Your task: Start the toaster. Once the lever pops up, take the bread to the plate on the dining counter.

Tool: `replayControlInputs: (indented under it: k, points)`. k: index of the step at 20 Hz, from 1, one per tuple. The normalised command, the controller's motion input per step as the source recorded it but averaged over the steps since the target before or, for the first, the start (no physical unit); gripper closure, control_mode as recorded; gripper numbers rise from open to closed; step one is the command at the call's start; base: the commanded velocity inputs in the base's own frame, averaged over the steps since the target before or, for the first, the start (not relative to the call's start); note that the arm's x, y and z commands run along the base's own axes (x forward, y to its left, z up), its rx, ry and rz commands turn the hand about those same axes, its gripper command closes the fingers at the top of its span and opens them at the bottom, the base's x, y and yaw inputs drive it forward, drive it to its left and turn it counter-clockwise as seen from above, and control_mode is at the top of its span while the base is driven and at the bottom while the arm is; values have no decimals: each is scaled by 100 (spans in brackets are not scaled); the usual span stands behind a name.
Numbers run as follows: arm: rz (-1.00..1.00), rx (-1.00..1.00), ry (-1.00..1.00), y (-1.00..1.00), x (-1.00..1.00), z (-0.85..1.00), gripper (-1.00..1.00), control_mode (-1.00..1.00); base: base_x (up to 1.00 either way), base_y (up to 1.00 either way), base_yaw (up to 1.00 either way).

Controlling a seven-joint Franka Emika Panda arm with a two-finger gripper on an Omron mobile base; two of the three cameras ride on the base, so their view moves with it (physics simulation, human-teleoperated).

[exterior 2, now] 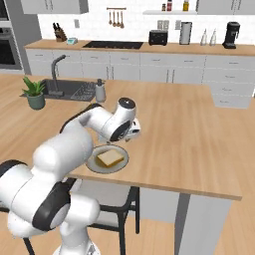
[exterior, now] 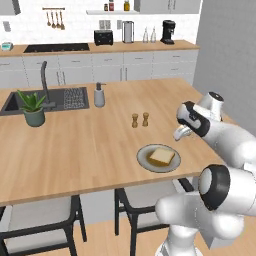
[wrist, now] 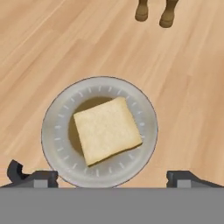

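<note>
Bread: the bread point(wrist: 107, 130) lay flat on the plate point(wrist: 57, 113), a pale square slice with a tan crust, roughly centred and turned a little askew to the rim.

Plate: it sat on the dining counter point(exterior: 75, 145), near the edge that faced the robot, with two small brown shakers point(exterior: 140, 119) well beyond it.

Handling: judged light and fairly stiff for its size — a dry, crumbly slice that would crack or dent under a hard squeeze. Its faces looked rough, not slippery.

Where to hold: lying flat, it offered only its thin crust edges; two opposite sides looked the sensible place, taken gently, since the broad face gave the fingers nothing to close on.

Gripper: the gripper point(wrist: 109, 177) hung above the near rim of the plate, jaws spread wide — the two dark fingertips point(wrist: 33, 177) stood either side of the plate's lower edge in the hand view.

Contact: it held nothing, and nothing lay between the tips; from the base views it hovered clear of the slice.

Toaster: the toaster point(exterior: 103, 37) stood far off on the wall-side counter.

Progress: with the slice on the plate and the jaws empty, the delivery looked done.
</note>
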Motion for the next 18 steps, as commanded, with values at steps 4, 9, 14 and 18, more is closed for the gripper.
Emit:
replayControlInputs:
  k: [4,9,14,18]
  points:
    - [-26,-2,-14,4,-100,42,-100,-100,0,0,0]
    - [-20,-7,-17,13,-100,52,-100,-100,0,0,0]
    - [-19,0,-11,23,-100,44,-100,-100,0,0,0]
    - [-10,0,-26,45,-100,50,-100,-100,0,0,0]
